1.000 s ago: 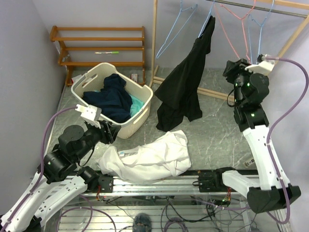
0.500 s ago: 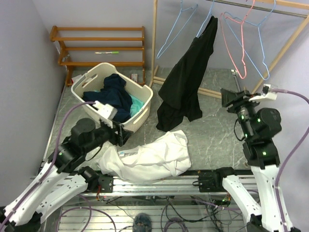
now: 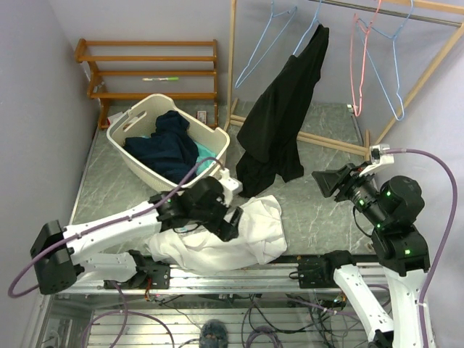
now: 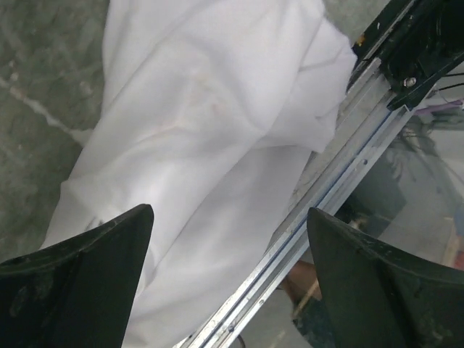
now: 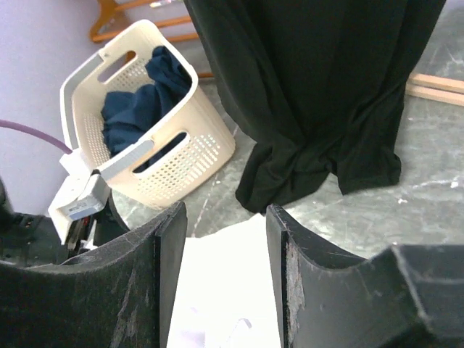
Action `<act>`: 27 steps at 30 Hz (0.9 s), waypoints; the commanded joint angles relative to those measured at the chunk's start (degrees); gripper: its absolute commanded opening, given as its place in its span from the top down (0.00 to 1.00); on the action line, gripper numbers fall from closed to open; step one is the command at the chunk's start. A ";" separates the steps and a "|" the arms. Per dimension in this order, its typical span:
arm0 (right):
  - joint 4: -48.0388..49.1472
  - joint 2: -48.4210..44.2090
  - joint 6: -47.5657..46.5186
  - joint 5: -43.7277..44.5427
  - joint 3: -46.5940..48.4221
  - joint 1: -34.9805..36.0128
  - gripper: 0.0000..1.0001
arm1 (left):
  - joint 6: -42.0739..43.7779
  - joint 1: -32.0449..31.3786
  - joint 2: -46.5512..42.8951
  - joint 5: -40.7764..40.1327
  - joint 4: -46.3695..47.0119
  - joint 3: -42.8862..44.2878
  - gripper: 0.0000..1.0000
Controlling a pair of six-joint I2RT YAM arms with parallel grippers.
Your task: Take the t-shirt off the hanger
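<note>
A black t-shirt (image 3: pixel 279 123) hangs crookedly from a light blue hanger (image 3: pixel 313 25) on the wooden rack, its hem near the floor; it also fills the top of the right wrist view (image 5: pixel 312 94). My right gripper (image 3: pixel 326 183) is open and empty, well right of and below the shirt, pointing toward it (image 5: pixel 225 210). My left gripper (image 3: pixel 230 217) is open and empty, hovering just above a white garment (image 3: pixel 217 235) lying on the floor (image 4: pixel 203 123); its jaws (image 4: pixel 230 212) stand wide apart.
A cream laundry basket (image 3: pixel 138 116) with dark blue clothes stands left of the shirt (image 5: pixel 109 54). A wooden shelf (image 3: pixel 145 65) is at the back left. Empty blue (image 3: pixel 264 43) and pink (image 3: pixel 355 65) hangers hang on the rack. The metal base rail (image 3: pixel 239 272) runs along the near edge.
My left arm swung right from beside the basket to over the white garment. My right arm dropped down and back from the hangers, which have swung. The black shirt stays hung.
</note>
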 commanded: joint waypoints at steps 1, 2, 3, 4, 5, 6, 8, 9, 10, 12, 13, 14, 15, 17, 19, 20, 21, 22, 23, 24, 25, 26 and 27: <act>-5.75 -1.19 -4.51 1.18 1.20 -0.27 0.52 | -1.69 -8.45 6.92 -13.09 -0.83 7.82 0.00; -6.06 -1.24 -5.23 1.44 1.06 -0.28 0.52 | -1.54 -10.91 10.44 -16.75 -2.02 9.12 0.01; -6.29 -1.29 -5.80 1.62 0.88 -0.26 0.52 | -1.32 -12.79 13.05 -19.68 -3.25 10.58 0.01; -6.45 -1.39 -6.34 2.09 0.57 -0.23 0.52 | -1.03 -14.75 15.87 -22.48 -4.25 11.93 0.01; -6.71 -1.53 -6.84 2.61 0.30 -0.24 0.52 | -0.83 -16.64 18.35 -25.74 -5.44 13.57 0.01; -7.00 -1.74 -7.38 3.21 -0.02 -0.28 0.52 | -0.63 -18.56 20.87 -28.71 -6.53 14.82 0.01; -7.19 -2.38 -8.32 4.36 -0.99 -0.23 0.52 | 0.16 -21.41 25.05 -33.83 -7.49 16.78 0.01; -6.96 -2.87 -8.26 4.93 -1.54 -0.16 0.52 | 0.58 -22.19 26.77 -34.94 -7.51 17.59 0.01; -6.55 -3.53 -8.05 5.04 -2.48 -0.12 0.52 | 1.03 -22.65 28.21 -35.21 -7.30 18.27 0.01; -6.09 -4.55 -8.06 4.59 -3.81 -0.06 0.51 | 1.56 -23.08 29.93 -33.95 -5.43 18.86 0.01; -6.08 -4.91 -8.03 4.64 -3.99 -0.03 0.51 | 1.78 -23.11 30.37 -32.68 -3.47 18.76 0.01; -6.23 -5.28 -7.98 4.99 -4.02 0.07 0.51 | 2.09 -23.11 30.59 -31.48 -1.93 18.45 0.01; -6.36 -5.56 -7.99 5.20 -3.90 0.16 0.51 | 2.19 -23.10 30.85 -30.37 -0.72 18.01 0.01; -6.64 -5.98 -8.04 5.51 -3.69 0.44 0.51 | 1.86 -23.11 31.60 -28.98 1.31 16.98 0.01; -6.73 -6.37 -8.00 6.06 -3.59 0.95 0.50 | 1.43 -23.12 32.69 -27.51 3.28 15.73 0.01; -6.84 -6.54 -8.04 6.37 -3.51 1.28 0.50 | 1.19 -23.12 33.33 -26.81 4.09 15.06 0.01; -6.93 -6.65 -8.02 6.81 -3.50 1.58 0.50 | 0.80 -23.12 34.11 -26.33 4.80 14.46 0.01; -6.95 -6.73 -8.01 7.13 -3.50 1.79 0.50 | 0.34 -23.12 34.76 -26.26 5.23 13.95 0.01; -7.03 -6.82 -8.02 7.45 -3.50 2.01 0.50 | -0.01 -23.12 35.55 -26.37 5.52 13.53 0.01; -6.97 -6.94 -8.00 7.70 -3.50 2.17 0.50 | -0.43 -23.10 36.28 -26.45 5.75 13.13 0.01; -7.00 -6.97 -7.94 7.86 -3.57 2.24 0.50 | -0.72 -23.09 36.90 -26.60 5.93 12.81 0.01; -6.96 -7.01 -7.91 7.92 -3.53 2.31 0.50 | -1.07 -23.11 37.70 -26.59 6.02 12.61 0.01; -6.95 -6.93 -8.01 7.93 -3.56 2.37 0.50 | -1.44 -23.09 38.30 -26.47 5.89 12.55 0.01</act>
